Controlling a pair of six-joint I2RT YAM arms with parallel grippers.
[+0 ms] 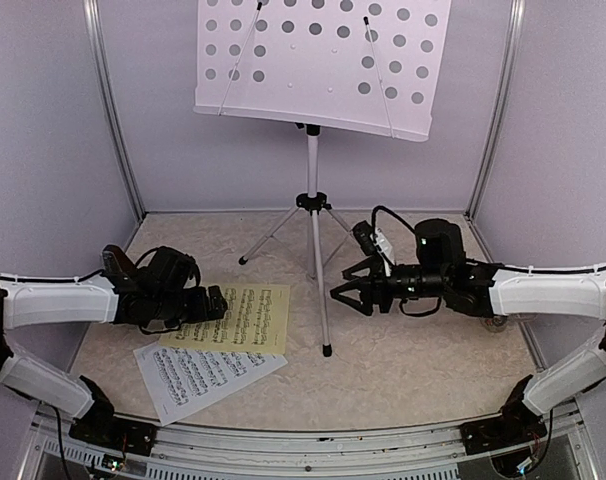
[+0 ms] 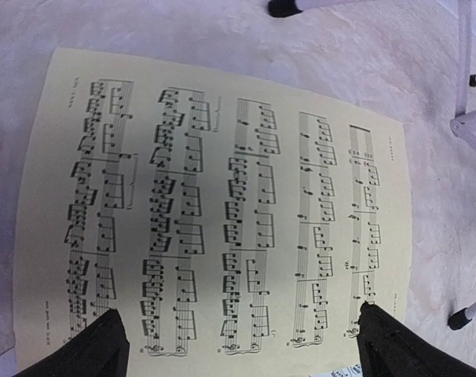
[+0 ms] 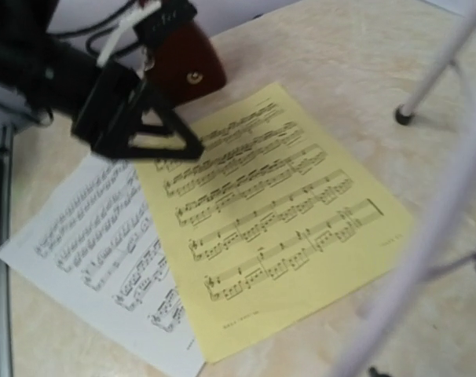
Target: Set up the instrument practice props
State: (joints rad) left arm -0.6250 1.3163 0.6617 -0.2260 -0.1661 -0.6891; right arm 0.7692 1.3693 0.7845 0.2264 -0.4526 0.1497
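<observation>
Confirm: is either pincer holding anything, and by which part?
Nothing is held. The left pincer hangs open over the yellow sheet; the right pincer is open beside the music stand leg.

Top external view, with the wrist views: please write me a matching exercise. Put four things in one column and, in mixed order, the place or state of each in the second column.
Things
1. music stand
2. yellow sheet
3. white sheet
4. left tool

Places or states
A. open, above the yellow sheet
B. partly covered by the other sheet
C. upright at the back, no sheet on its desk
D. lying flat, on top of the other sheet's edge

Pairs: 1-C, 2-D, 3-B, 4-A
</observation>
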